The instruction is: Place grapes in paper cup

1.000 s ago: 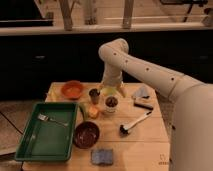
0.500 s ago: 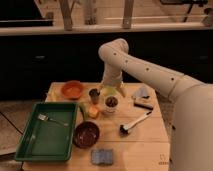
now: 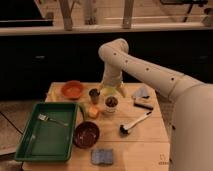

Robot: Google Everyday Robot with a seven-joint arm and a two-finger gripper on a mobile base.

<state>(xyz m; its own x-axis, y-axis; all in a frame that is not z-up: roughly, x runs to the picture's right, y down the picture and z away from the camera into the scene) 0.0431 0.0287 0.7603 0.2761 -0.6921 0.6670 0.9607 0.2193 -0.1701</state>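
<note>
Camera view shows the white arm reaching down over the middle of the worktop (image 3: 145,142), with the end effector (image 3: 113,90) hanging just above the paper cup (image 3: 111,106); whether it is spread or pressed together I cannot tell. A dark maroon clump sits at the mouth of that cup, and I judge it to be the grapes (image 3: 111,101), lying in the cup or resting on its rim, though I cannot say whether the end effector has let go of them.

Crowding is the main risk. A dark metal cup (image 3: 94,95) stands just beside the paper cup on its left, and an orange-yellow piece of food (image 3: 93,112) lies close to the cup's base. If the bunch is only perched on the rim, it could roll off towards these. If the grapes cling to the end effector as it lifts, the light paper cup could tip or be dragged along.

Further off are an orange bowl (image 3: 73,89), a maroon bowl (image 3: 86,134), a green tray (image 3: 30,145) holding a fork (image 3: 50,119), a brush (image 3: 134,123) and a blue sponge (image 3: 103,156)
</note>
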